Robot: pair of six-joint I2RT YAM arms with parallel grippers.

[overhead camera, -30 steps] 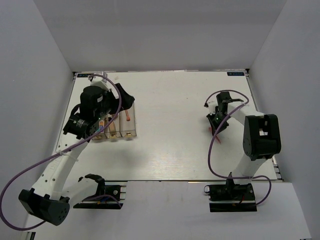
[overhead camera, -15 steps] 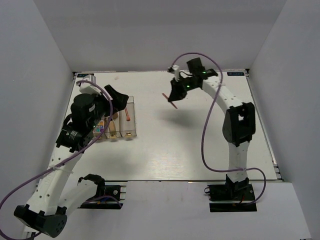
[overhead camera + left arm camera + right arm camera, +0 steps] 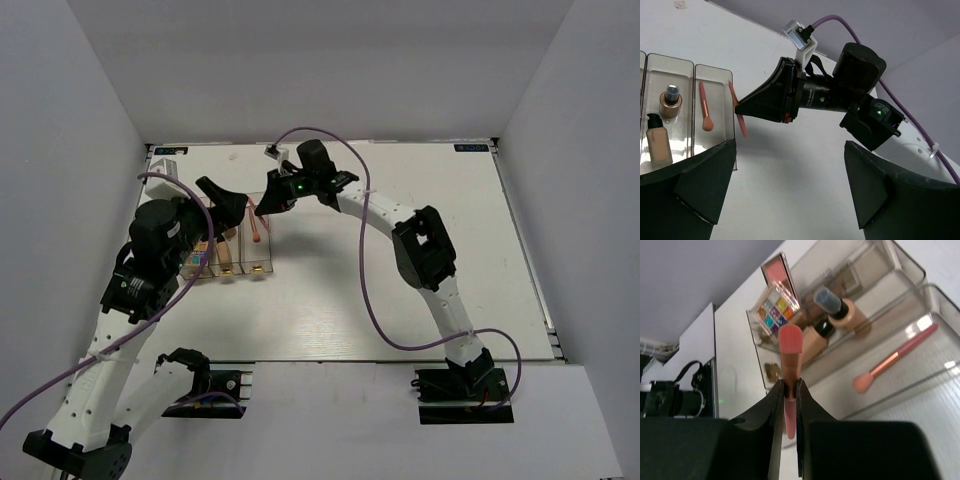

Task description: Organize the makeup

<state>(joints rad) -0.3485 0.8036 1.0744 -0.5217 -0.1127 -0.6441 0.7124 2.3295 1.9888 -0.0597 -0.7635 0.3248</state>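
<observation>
My right gripper (image 3: 266, 203) is shut on a thin pink-red makeup brush (image 3: 789, 347) and holds it in the air over the right compartment of the clear box (image 3: 268, 268). The held brush also shows in the left wrist view (image 3: 739, 112). A pink brush-tipped stick (image 3: 890, 362) lies in that compartment. Two beige dark-capped foundation bottles (image 3: 842, 312) lie in the middle compartment. A multicolour palette (image 3: 774, 310), a pink palette (image 3: 777, 272) and a brown one (image 3: 852, 272) stand in the far compartment. My left gripper (image 3: 226, 203) is open and empty, raised beside the box.
The box stands at the table's left side (image 3: 165, 200). The right arm (image 3: 375, 220) stretches across the middle of the table. White walls close the back and sides.
My right arm has swung from the table's right side across to the box at the left, carrying the brush. My left gripper has risen slightly and drawn back a little.
</observation>
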